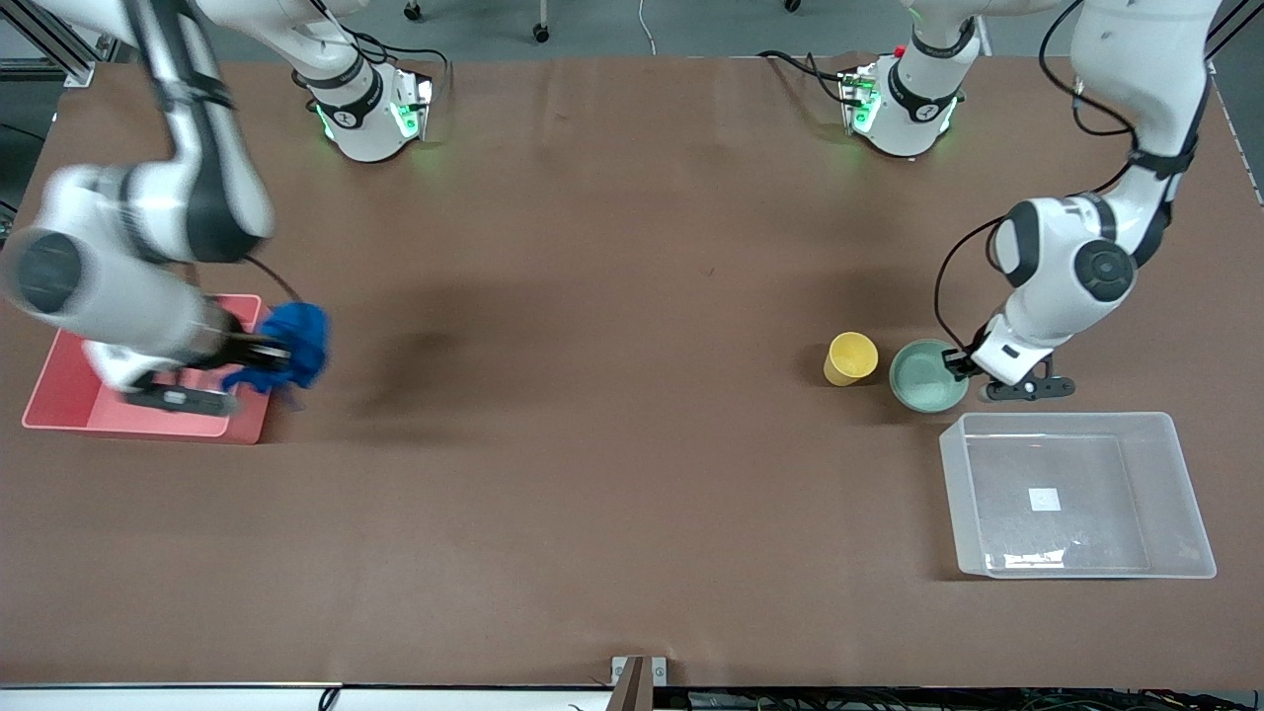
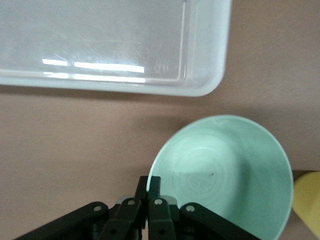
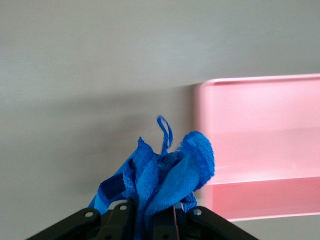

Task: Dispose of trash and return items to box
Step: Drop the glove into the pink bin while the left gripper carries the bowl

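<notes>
While right claw (image 1: 259,357) (blurred) pinches blue wad (image 1: 293,345), left claw (image 1: 960,363) clamps bowl (image 1: 925,378) rim.

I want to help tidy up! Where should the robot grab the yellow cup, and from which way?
Grab the yellow cup by its rim, coming straight down from above. It stands upright with its open mouth up, so one pincer finger can slip inside the wall. Pick the edge away from the green bowl, which sits close beside it.

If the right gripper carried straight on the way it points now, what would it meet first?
Probably the table beside the pink bin: the right gripper, shut on the blue wad, points down just outside its near wall, though depth is unclear.
</notes>
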{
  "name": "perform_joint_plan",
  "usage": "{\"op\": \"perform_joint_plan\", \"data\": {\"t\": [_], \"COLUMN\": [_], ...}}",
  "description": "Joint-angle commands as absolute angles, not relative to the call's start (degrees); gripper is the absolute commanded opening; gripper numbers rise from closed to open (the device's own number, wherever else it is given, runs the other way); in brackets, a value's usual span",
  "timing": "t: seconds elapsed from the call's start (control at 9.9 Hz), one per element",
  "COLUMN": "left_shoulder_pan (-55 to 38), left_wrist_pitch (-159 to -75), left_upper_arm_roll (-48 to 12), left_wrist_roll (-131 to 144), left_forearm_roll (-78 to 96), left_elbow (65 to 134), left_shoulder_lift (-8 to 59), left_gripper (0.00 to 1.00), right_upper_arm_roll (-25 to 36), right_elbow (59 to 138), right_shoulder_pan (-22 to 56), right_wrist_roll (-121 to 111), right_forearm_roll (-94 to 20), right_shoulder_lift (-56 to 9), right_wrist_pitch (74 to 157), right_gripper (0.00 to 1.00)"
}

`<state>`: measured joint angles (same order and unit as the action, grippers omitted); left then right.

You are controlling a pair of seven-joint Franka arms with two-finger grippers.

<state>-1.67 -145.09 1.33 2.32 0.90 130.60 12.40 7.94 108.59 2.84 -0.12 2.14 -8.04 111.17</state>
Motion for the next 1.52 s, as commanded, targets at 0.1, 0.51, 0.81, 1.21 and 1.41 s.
{"op": "perform_joint_plan", "data": {"t": [0.1,0.51,0.81,1.21,1.41], "left_shoulder_pan": [-1.32,-0.88,-0.44,0.53,0.18], "left_wrist_pitch": [-127.23,-126.21,-127.34,-140.27,-137.92], "left_upper_arm_roll": [1.23,6.31,11.5,11.51,11.6], "left_wrist_roll": [1.59,-4.89,-15.0,-16.17,-17.49], "left_forearm_roll": [0.79,2.27,13.35,13.36,12.83], "left_elbow": [119.15,95.52,83.95,85.07,86.12], "left_shoulder_lift": [7.81,25.87,39.6,46.58,42.05], "left_gripper": [0.0,0.01,0.01,0.15,0.89], "right_upper_arm_roll": [6.86,6.59,6.5,6.42,6.42], "right_elbow": [112.39,120.94,120.59,105.78,100.56], "right_shoulder_pan": [-13.59,-18.9,-18.03,-11.27,-4.6], "right_wrist_roll": [-19.47,-22.15,-21.45,-10.95,1.43], "right_forearm_roll": [4.75,4.4,3.96,3.96,4.04], "right_shoulder_lift": [-9.22,-20.28,-22.59,-12.59,-8.81], "right_wrist_pitch": [117.3,142.53,144.24,116.36,107.18], "right_gripper": [0.02,0.16,1.0,1.0,1.0]}}
